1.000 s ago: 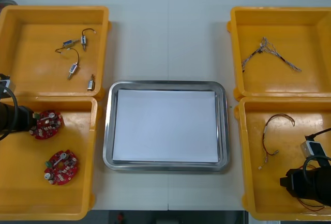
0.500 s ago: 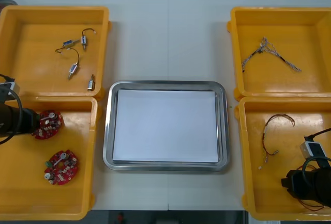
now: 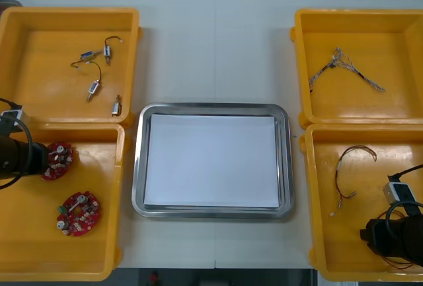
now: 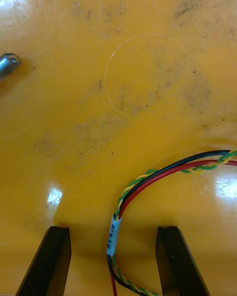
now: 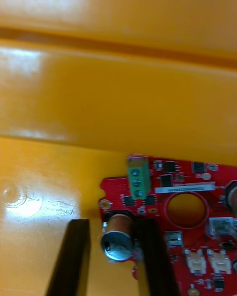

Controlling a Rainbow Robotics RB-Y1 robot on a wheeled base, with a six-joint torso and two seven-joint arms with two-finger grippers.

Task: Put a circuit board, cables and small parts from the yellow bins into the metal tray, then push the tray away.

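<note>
Left end effector (image 3: 45,158) closes on a red circuit board (image 5: 114,197) left of the metal tray (image 3: 137,167).
Likely stiff, light, fragile: grip its brown cylinder (image 5: 118,229) gently. Right end effector (image 4: 113,229) spread over a limp red-and-yellow cable (image 4: 163,172).

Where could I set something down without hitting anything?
The metal tray is bare inside; so is the table beyond it, between far bins. Crowded: near left bin, left gripper closing on a circuit board; near right bin, right gripper open over a cable.
</note>
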